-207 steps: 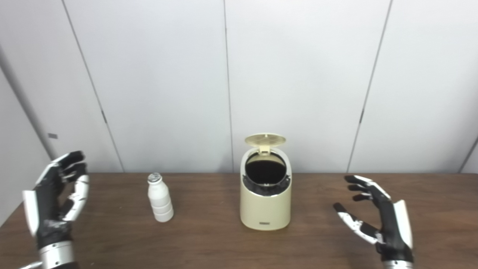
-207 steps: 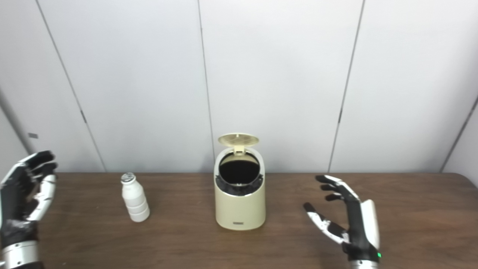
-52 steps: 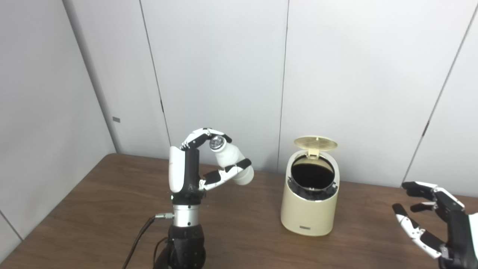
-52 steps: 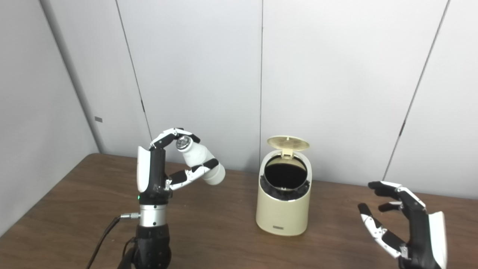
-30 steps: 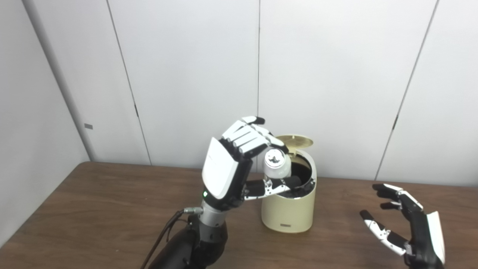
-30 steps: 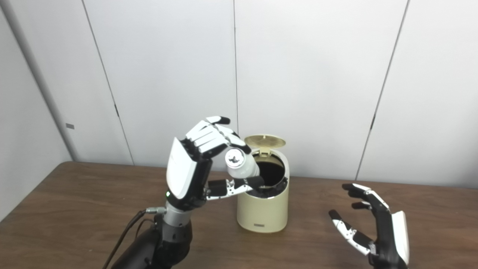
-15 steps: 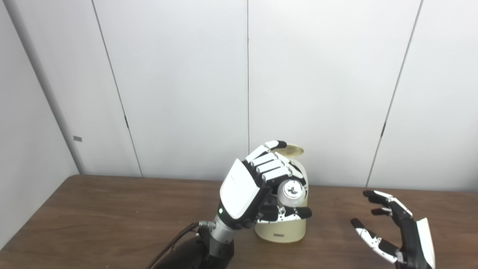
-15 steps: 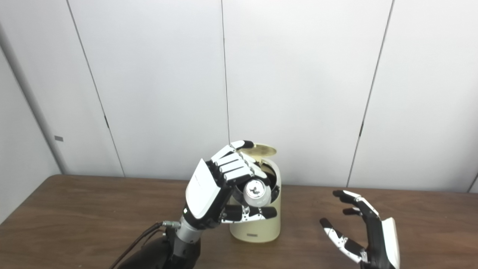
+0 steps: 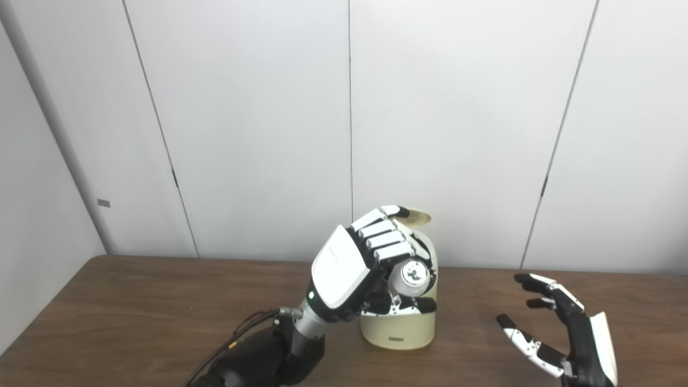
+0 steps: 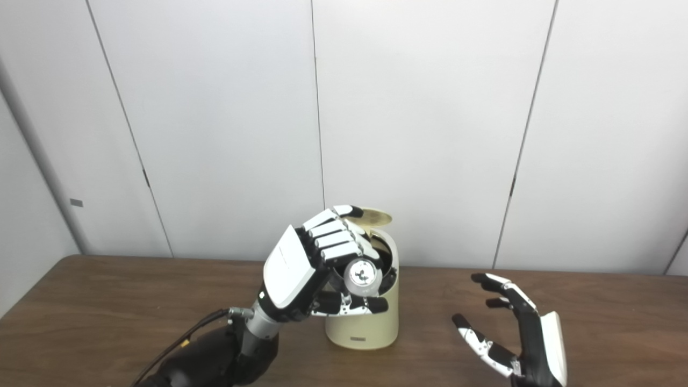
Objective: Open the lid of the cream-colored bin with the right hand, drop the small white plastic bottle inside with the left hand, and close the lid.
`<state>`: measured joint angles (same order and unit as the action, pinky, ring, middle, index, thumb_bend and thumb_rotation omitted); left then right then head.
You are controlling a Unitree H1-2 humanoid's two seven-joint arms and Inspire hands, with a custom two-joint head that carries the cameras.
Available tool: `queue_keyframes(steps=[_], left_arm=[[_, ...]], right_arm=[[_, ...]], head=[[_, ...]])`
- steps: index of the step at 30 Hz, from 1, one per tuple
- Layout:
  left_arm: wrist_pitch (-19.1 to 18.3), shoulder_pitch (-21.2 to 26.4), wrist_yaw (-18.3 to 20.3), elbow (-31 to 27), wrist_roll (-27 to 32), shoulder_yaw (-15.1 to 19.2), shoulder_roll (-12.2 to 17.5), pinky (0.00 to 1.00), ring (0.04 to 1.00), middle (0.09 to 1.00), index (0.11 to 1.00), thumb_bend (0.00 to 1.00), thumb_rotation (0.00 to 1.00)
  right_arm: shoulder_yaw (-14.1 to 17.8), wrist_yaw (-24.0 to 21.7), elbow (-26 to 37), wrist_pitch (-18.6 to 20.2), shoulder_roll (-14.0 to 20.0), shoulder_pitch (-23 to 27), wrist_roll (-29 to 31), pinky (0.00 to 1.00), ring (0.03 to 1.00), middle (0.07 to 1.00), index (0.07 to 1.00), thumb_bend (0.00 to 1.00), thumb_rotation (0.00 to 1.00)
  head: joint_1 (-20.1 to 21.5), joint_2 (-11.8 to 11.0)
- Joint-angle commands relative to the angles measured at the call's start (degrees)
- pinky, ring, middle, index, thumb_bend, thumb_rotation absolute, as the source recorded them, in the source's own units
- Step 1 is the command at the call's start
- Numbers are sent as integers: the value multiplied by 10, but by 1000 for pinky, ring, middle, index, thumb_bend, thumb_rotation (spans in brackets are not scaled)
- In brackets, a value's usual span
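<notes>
The cream-colored bin [image 9: 399, 328] stands on the brown table with its round lid [image 9: 417, 216] tipped up at the back. My left hand [image 9: 365, 269] is over the bin's mouth, shut on the small white plastic bottle [image 9: 413, 275]. The bottle's silver cap faces me and its body points down into the dark opening. Only the cap end shows; the rest is hidden by the fingers and the bin rim. My right hand [image 9: 564, 336] is open, low at the right of the bin, fingers spread, holding nothing.
The wooden table [image 9: 134, 317] runs from a left edge to the right side of the picture. White wall panels stand right behind the bin. My left forearm and a black cable [image 9: 242, 333] lie in front of the bin.
My left hand lifted the bottle from the table, carried it right and lowered it into the bin's mouth. Over the last half second it barely moved. The camera shifted; my right hand stayed open.
</notes>
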<state>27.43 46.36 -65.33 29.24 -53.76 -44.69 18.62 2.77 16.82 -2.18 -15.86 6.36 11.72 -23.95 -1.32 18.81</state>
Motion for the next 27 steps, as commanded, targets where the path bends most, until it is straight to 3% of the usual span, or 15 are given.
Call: queue_keyframes(steps=[1,13,27], left_arm=[[-5,30,-25,-20,7,8,9,723,544,464,473,498,0],[-5,40,-7,-33,10,22,12,733,545,468,466,498,0],[-5,68,-18,-9,8,15,17,760,548,465,472,498,0]], right_arm=[[0,6,9,-16,2,14,0,600,728,738,688,286,128],[-1,8,3,-18,3,14,-2,608,734,744,692,299,164],[-2,10,3,-13,0,12,-7,609,731,747,711,304,212]], head=[[0,-2],[2,-3],[9,-7]])
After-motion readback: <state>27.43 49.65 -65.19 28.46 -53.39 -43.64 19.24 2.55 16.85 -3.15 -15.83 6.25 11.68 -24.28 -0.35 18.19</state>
